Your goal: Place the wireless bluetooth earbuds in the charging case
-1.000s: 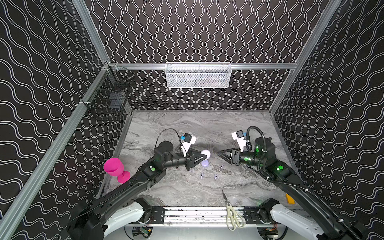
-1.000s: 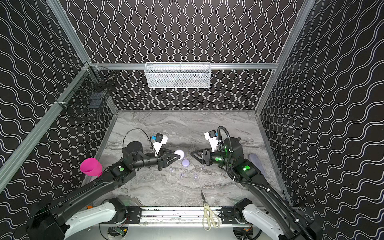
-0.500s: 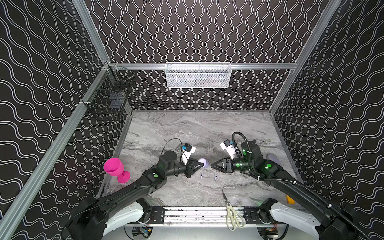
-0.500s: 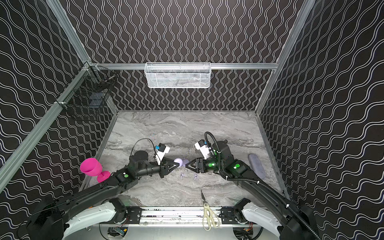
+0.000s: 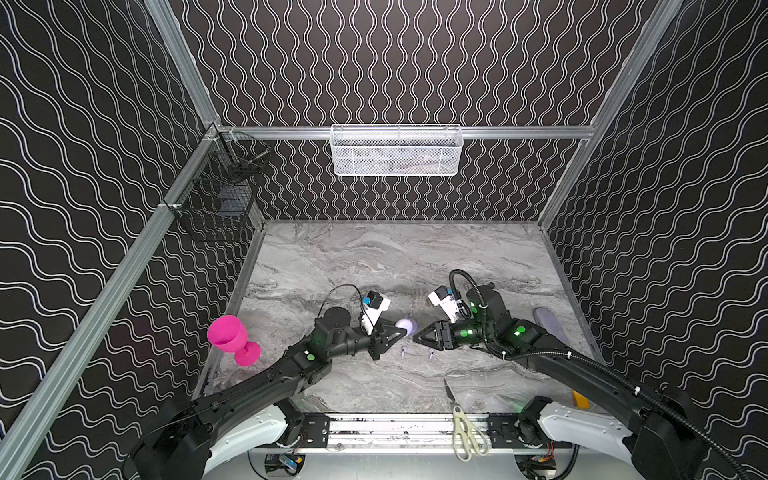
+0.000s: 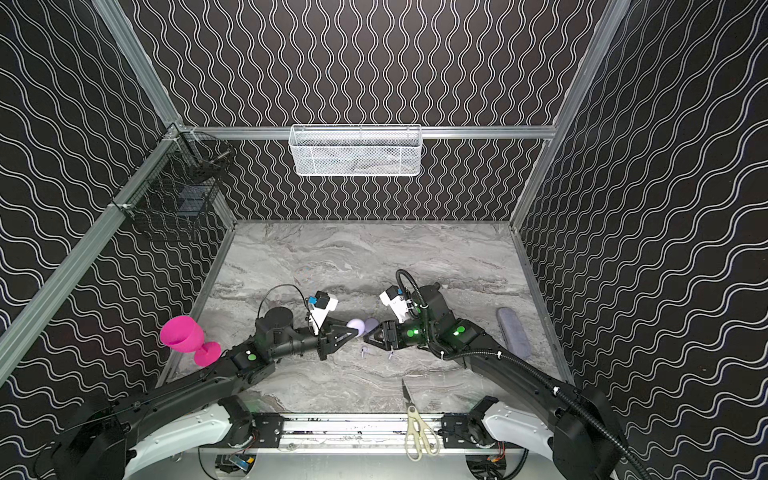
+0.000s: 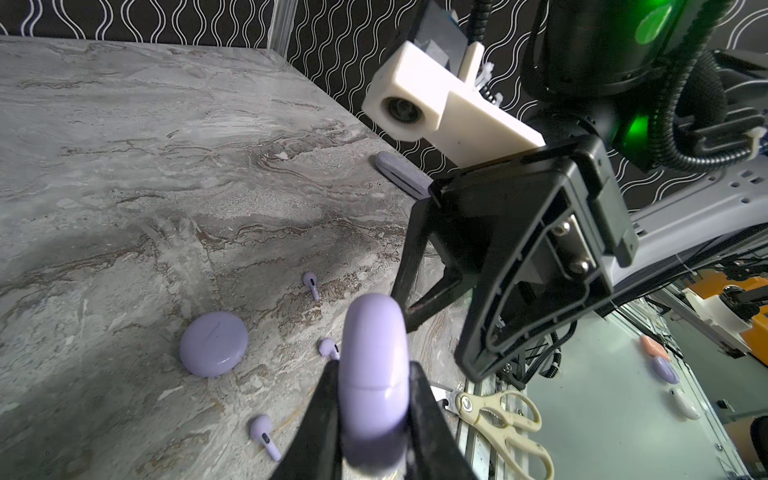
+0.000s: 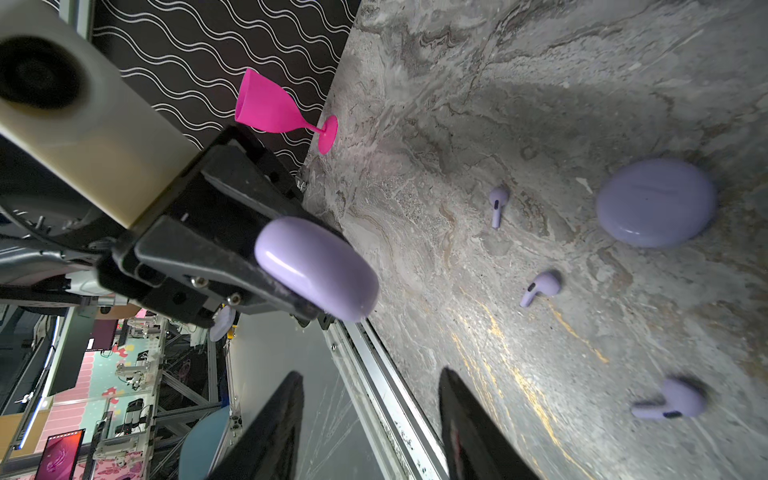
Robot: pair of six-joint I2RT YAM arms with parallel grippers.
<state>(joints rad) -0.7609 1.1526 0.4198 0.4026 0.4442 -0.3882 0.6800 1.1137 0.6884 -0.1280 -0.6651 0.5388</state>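
The left gripper [image 5: 399, 331] is clamped on a round lavender case [image 5: 407, 325], pinching its two flat faces so that it stands on edge above the table [image 5: 374, 257], just below the centre of both top views. In the left wrist view the seam runs across the exposed rim and the lid looks shut. Holding it this way leaves the seam and the free edge clear of the fingers, probably so that the other arm can get at the lid.

The right gripper [image 5: 417, 337] faces the case from the right of the frame, with its tips just beside the case. Its jaws stand apart with nothing between them; the right wrist view shows an empty gap between the two fingers. That fits an approach to pry or steady the lid, though no contact shows yet.

The earbuds [image 8: 540, 286] lie loose on the table under and between the two grippers, in the lower centre of the top views. Three show in each wrist view, each on its side and apart from the others. None is in a case, so insertion has not begun. A second case [image 7: 214, 344] lies flat and closed near them, probably waiting its turn.
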